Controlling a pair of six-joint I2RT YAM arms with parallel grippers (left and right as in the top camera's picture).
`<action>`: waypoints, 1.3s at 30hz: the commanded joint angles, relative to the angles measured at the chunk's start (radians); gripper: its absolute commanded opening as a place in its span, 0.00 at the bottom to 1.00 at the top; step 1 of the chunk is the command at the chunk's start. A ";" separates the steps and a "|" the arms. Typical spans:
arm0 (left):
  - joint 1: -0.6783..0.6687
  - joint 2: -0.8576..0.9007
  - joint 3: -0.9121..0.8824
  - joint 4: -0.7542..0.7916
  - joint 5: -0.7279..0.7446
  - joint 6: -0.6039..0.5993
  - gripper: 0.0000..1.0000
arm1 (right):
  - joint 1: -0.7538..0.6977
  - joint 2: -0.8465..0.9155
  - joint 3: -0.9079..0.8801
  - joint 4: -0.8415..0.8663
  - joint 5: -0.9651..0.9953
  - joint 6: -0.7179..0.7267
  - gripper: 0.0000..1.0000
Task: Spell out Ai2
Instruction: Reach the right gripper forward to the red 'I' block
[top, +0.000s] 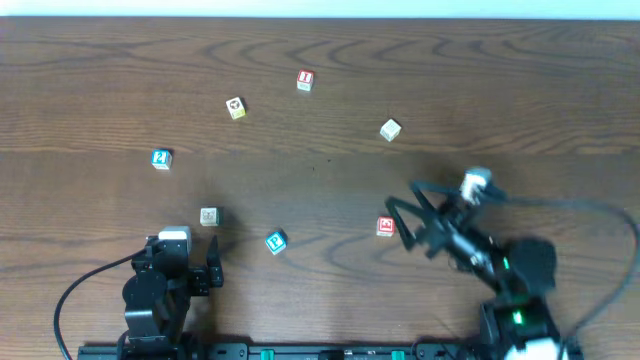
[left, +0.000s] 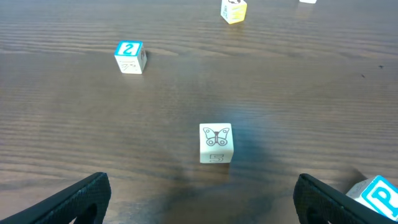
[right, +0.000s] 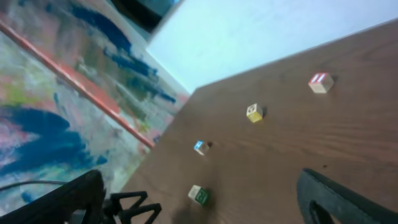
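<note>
Several letter blocks lie scattered on the wooden table. A red "I" block (top: 305, 80) sits far back. A blue "2" block (top: 161, 158) lies at the left and also shows in the left wrist view (left: 129, 56). A red-and-white block (top: 386, 227) lies just left of my right gripper (top: 403, 222), which is open and empty. My left gripper (top: 186, 258) is open and empty, with a white butterfly block (top: 208, 216) a short way ahead of it (left: 216, 142). The red "I" block also shows in the right wrist view (right: 320, 82).
A yellow block (top: 235, 108) and a cream block (top: 390, 129) lie at the back. A teal "P" block (top: 275, 241) lies between the arms, at the right edge of the left wrist view (left: 376, 196). The table's left edge shows in the right wrist view (right: 165, 134).
</note>
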 joint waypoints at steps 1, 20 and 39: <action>0.006 -0.006 -0.006 -0.002 0.008 -0.007 0.95 | 0.051 0.233 0.162 0.011 0.000 -0.145 0.93; 0.006 -0.006 -0.006 -0.002 0.008 -0.007 0.95 | 0.280 1.389 1.442 -0.412 0.337 -0.337 0.94; 0.006 -0.006 -0.006 -0.002 0.008 -0.007 0.95 | 0.340 1.809 1.877 -0.715 0.846 -0.188 0.89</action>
